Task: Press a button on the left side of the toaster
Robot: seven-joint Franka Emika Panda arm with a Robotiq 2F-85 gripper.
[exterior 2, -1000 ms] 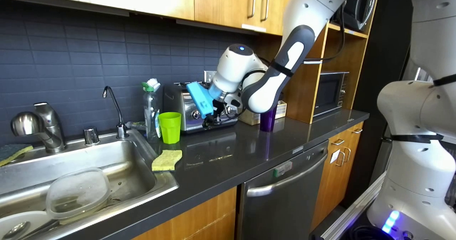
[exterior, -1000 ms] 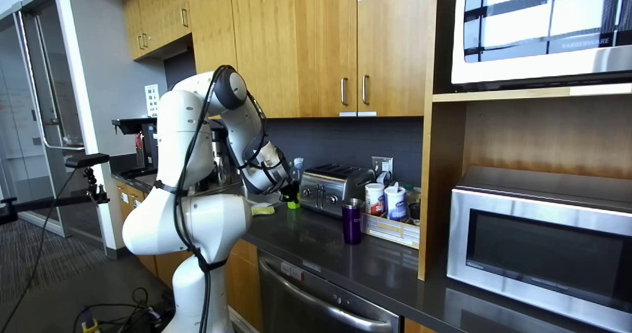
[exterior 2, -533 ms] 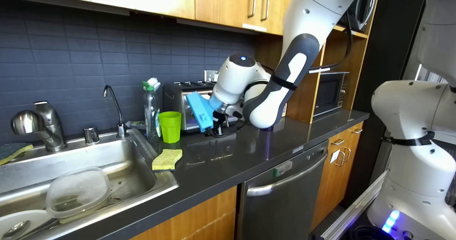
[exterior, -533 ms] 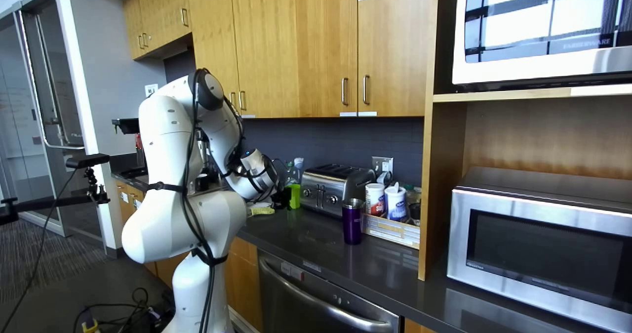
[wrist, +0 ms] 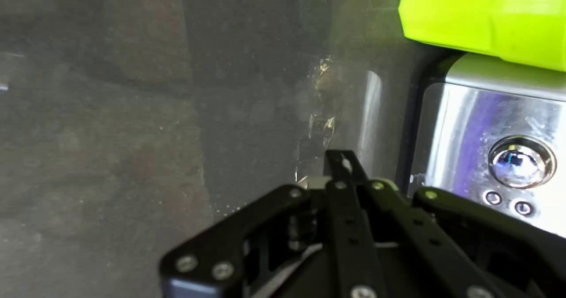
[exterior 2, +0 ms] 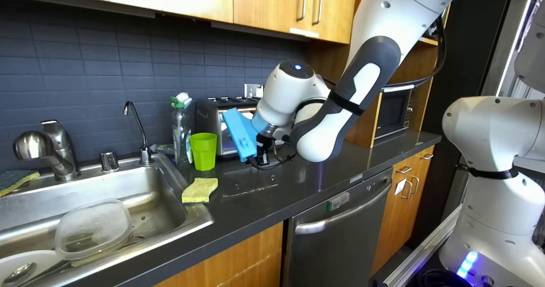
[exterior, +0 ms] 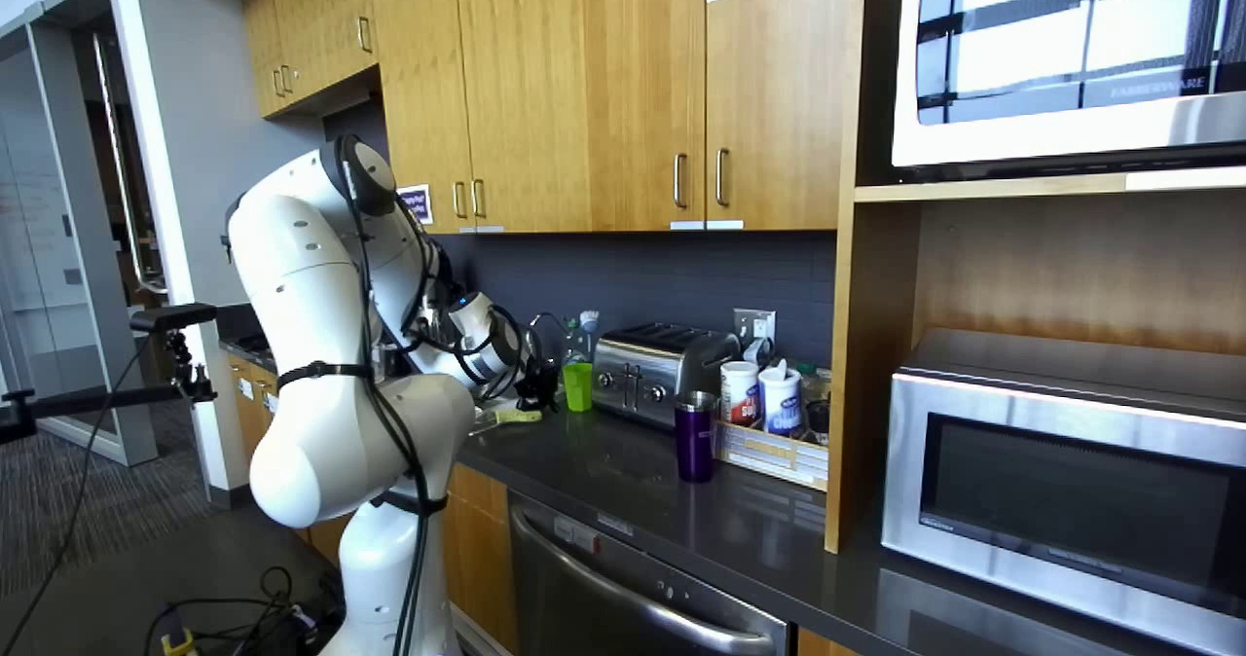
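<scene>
Arm swings left, away from the toaster

In an exterior view, two microwaves stand at right, one above the other. The one toaster stays put, far on the counter. The gripper, clenched, now hangs farther left of it. One purple tumbler stands nearer, by the toaster's right end; one green cup, mostly hidden a second ago, shows at the toaster's left.
</scene>
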